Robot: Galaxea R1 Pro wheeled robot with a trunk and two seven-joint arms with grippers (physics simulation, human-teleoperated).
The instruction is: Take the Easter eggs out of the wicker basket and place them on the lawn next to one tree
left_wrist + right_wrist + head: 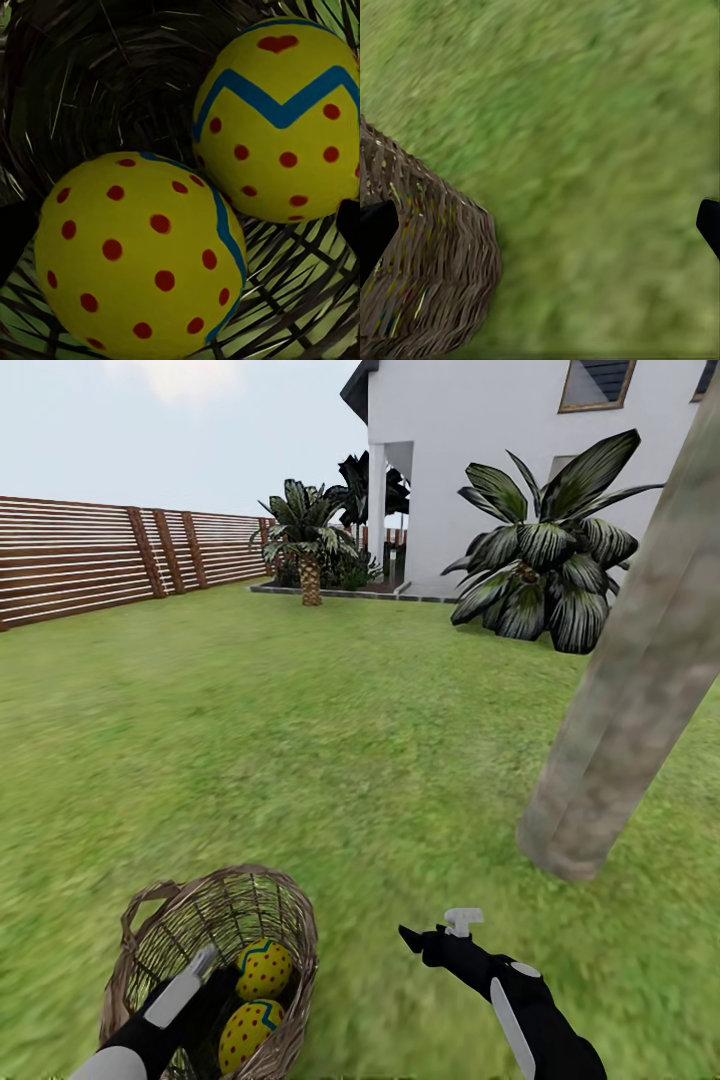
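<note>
The wicker basket (285, 920) stands on the lawn (330, 740) at the lower left of the head view, with two Easter eggs (263, 967) (248, 1032) inside, yellow with red dots. My left gripper (212, 1000) reaches down into the basket and is open. The left wrist view shows its dark fingertips (10, 241) wide apart just above both eggs (139, 255) (281, 120). My right gripper (432, 932) hovers open over grass just right of the basket (427, 277). The tree (630, 680), with its thick mottled trunk, rises from the lawn to the right, beyond my right gripper.
A low broad-leaved dark plant (545, 560) grows behind the trunk by the white house (470, 450). A small palm (308, 540) stands farther back. A slatted wooden fence (100, 555) runs along the left. Open grass lies between the basket and the trunk.
</note>
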